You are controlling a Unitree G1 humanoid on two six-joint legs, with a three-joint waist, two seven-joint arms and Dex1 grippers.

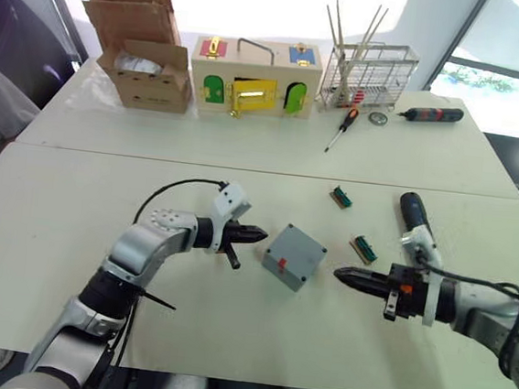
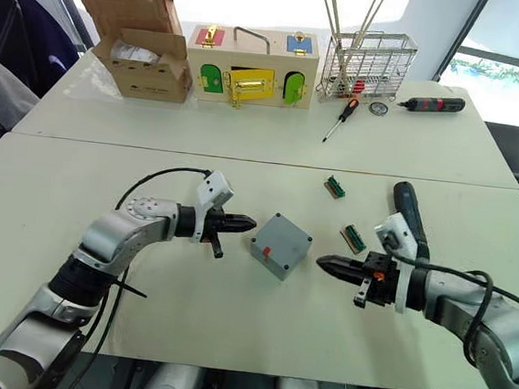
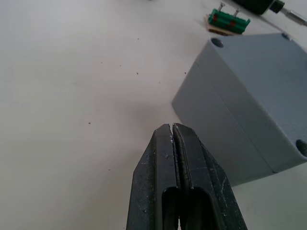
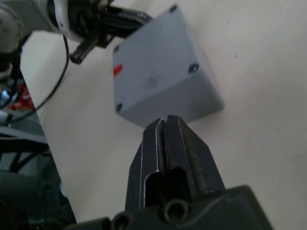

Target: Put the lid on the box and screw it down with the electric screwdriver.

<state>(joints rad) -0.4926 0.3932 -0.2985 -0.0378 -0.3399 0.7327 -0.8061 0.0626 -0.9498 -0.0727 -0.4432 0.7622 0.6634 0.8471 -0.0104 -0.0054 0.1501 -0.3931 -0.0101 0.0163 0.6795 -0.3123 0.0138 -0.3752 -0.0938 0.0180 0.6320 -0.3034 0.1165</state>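
The grey box [image 1: 285, 272] stands mid-table with the lid [image 1: 298, 250] lying on top of it; corner holes and a small red mark show on the lid's face. My left gripper [image 1: 261, 236] is shut and empty, its tip a short way left of the box. On the box's right, my right gripper [image 1: 338, 274] is also shut and empty, pointing at the box with a small gap. The electric screwdriver [image 1: 413, 211], thick and dark, lies on the table just behind my right wrist.
Two green connector blocks [image 1: 340, 198] [image 1: 364, 249] lie right of the box. Along the far table stand a cardboard box [image 1: 145, 50], a wooden box with coloured doors [image 1: 255, 76], a wire rack [image 1: 369, 75], a small hand screwdriver [image 1: 341, 129] and a slim black-and-red driver [image 1: 430, 113].
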